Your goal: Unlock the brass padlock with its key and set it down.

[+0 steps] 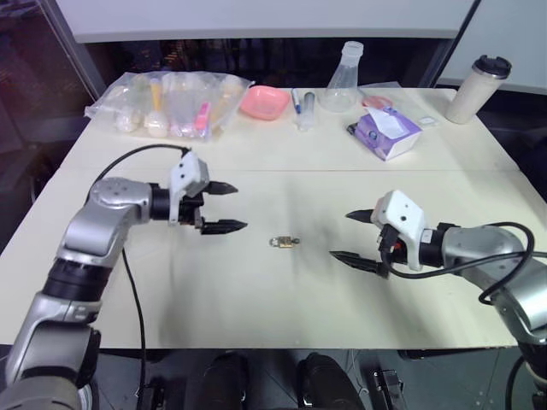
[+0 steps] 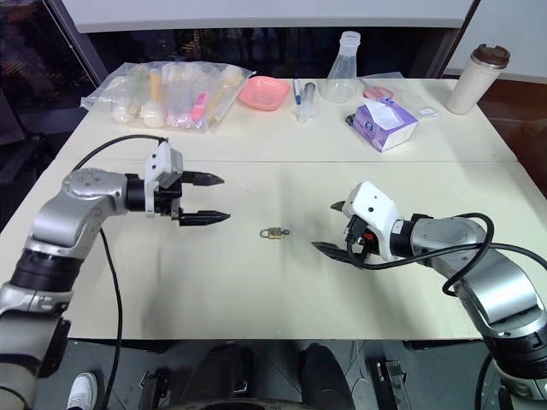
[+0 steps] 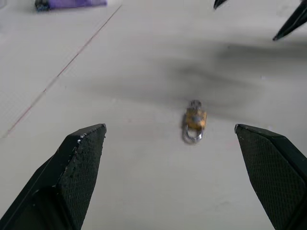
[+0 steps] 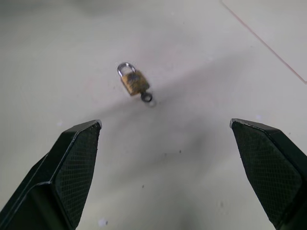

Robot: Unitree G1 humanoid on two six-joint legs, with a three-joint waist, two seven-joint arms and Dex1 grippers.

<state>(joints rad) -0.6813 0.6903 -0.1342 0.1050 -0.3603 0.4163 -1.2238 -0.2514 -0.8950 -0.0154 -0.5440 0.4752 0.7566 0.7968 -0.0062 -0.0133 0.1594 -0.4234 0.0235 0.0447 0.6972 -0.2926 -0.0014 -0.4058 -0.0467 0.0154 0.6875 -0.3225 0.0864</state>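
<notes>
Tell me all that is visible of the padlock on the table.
The padlock is tiny, with a golden brass-looking body and a thin silver shackle that looks closed. It lies flat on the pale table, between the two open grippers, and neither touches it. The key sticks out of the end opposite the shackle, only its ring-shaped head showing. Apart from the key, only the table touches it.
</notes>
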